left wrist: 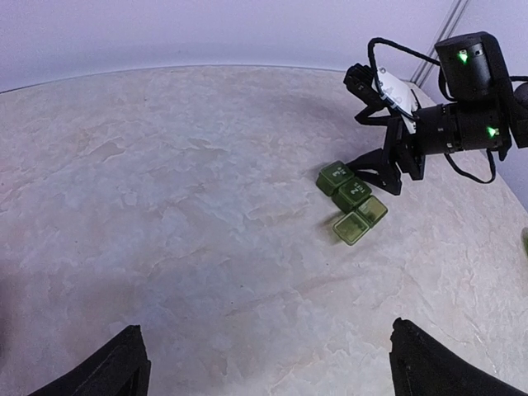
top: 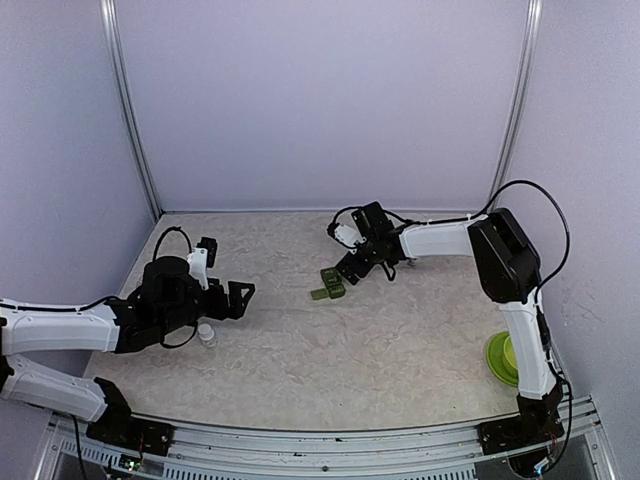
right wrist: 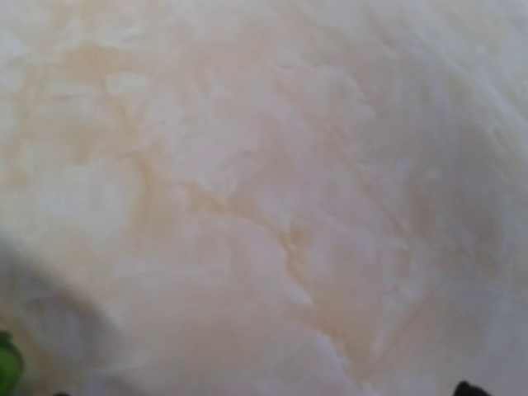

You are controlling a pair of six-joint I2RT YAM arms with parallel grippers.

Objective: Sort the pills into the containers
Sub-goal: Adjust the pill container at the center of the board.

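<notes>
Just right of centre in the overhead frame, on the marbled bench [top: 400, 340], lies the green pill organiser [top: 328, 284], a short strip of cells. Its long axis runs there steeply from upper left to lower right, and in the left wrist view from upper left to lower right; the cell nearest that camera looks lidless, though I cannot be sure.

The right pincer [left wrist: 373, 175] sits just beside the strip, to its upper right, jaws spread and nothing between them; its own camera gives only blurred bench and a sliver of green at lower left. The left pincer [top: 240, 298] hangs wide open and empty at the left of the overhead frame, with a small white bottle [top: 207, 335] just below it; a round green dish [top: 502, 358] sits at far lower right. I can see no loose pills.

If the strip is to be gripped, I'd judge it best to straddle its narrow width, square to the long axis, low and level, so it neither swivels nor tips.
</notes>
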